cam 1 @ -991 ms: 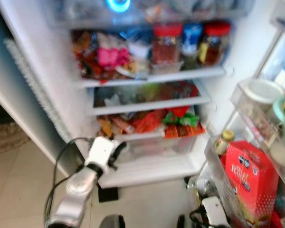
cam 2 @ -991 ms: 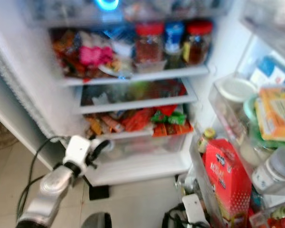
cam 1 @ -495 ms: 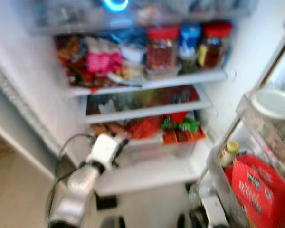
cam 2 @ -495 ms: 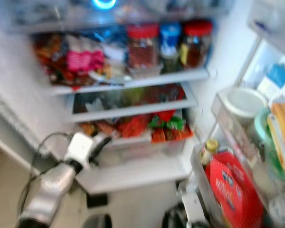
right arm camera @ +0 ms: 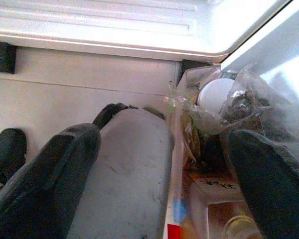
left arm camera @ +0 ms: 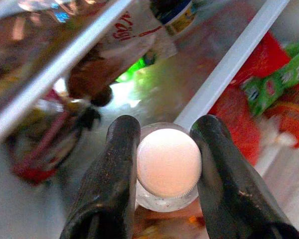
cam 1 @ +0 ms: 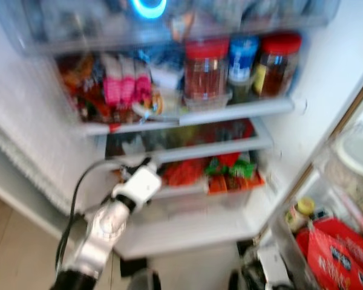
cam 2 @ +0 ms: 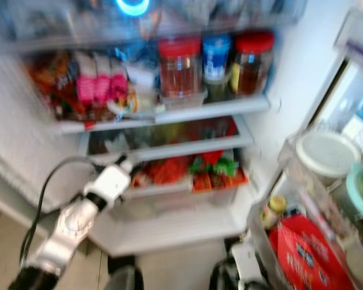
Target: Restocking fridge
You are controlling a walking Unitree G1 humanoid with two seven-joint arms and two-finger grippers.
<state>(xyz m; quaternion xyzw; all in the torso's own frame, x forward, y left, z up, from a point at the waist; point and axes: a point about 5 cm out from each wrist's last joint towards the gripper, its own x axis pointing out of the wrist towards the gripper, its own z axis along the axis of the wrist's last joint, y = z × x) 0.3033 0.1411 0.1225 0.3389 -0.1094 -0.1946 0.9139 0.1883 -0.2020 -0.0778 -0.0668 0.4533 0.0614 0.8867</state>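
Left gripper pinches a white-capped bottle between both fingers, reaching into the fridge at the lower shelf. Right gripper hangs low, spread wide, holding nothing.

A clear bottle with a white cap sits clamped between black fingers.

packed shelves, red packets crowding drawer, door bins close right
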